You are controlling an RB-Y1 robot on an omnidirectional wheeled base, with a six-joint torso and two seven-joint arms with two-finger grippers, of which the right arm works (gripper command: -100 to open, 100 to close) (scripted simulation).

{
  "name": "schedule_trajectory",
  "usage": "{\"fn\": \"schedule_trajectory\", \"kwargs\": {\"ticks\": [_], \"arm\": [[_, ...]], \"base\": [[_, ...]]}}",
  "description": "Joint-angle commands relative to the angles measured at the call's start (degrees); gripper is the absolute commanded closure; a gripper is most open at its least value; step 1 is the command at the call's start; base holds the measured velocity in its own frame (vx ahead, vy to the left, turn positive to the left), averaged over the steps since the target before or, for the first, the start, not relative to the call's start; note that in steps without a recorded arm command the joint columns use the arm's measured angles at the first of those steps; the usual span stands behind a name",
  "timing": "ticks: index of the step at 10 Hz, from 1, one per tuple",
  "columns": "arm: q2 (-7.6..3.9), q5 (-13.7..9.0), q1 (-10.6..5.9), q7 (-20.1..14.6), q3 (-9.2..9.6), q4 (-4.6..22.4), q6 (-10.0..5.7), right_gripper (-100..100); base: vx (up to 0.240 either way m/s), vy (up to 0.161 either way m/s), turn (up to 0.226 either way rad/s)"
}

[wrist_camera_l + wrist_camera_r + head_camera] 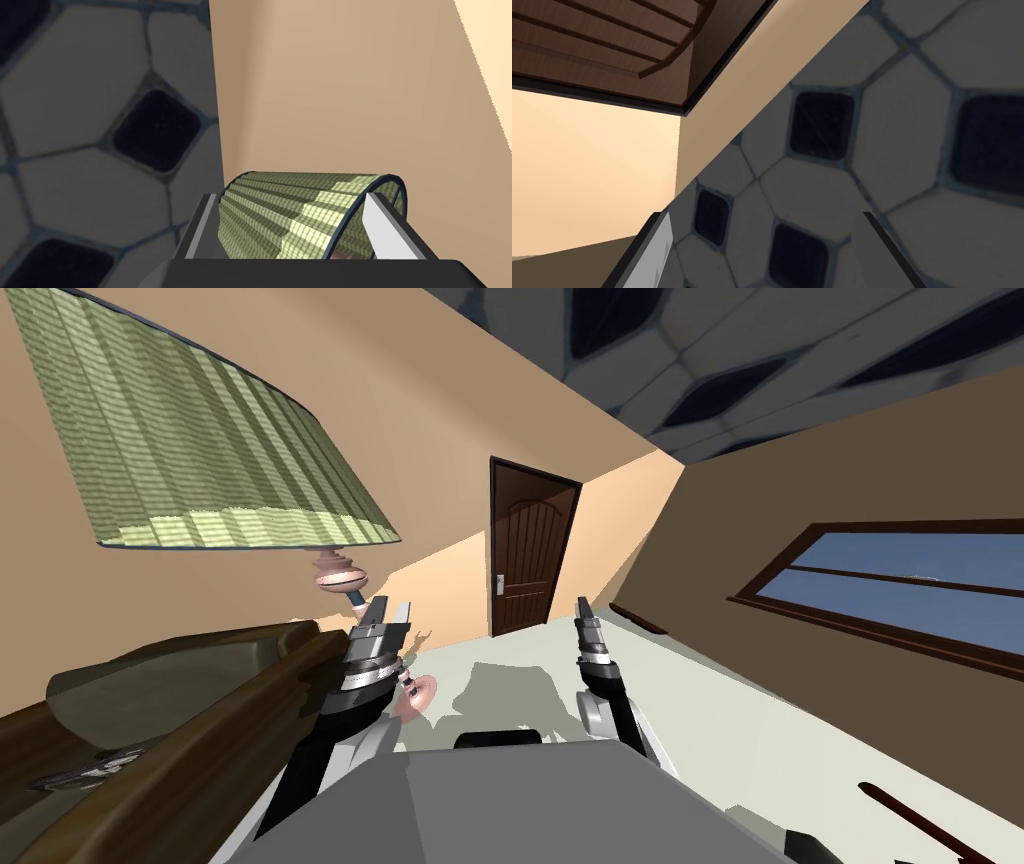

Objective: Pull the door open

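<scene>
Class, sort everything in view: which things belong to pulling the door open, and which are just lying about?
For the job: door, handle.
Just about: lamp, window, brown furniture.

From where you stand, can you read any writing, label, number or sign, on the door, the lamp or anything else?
No readable text anywhere.
The door: plain dark brown panels, and its pale handle plate carries no marks.
The lampshade: a green checked pattern, no lettering.
The pale marking on the dark thing low at my left: too blurred to tell whether it is writing.
</scene>
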Motion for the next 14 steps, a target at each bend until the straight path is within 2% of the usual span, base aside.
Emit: {"fn": "schedule_trajectory", "kwargs": {"ticks": [1,7,14], "arm": [[-0.37,1.12,-1.41,1.59,0.19,2.37,0.22,-100],[-1.65,4.44,-5.94,6.04,0.28,10.1,0.93,-100],[-2.66,8.91,-12.05,12.04,0.41,20.51,1.89,-100]], "base": [[0.12,0.037,-0.017],[0.094,0.028,-0.016],[0.102,0.038,-0.018]]}}
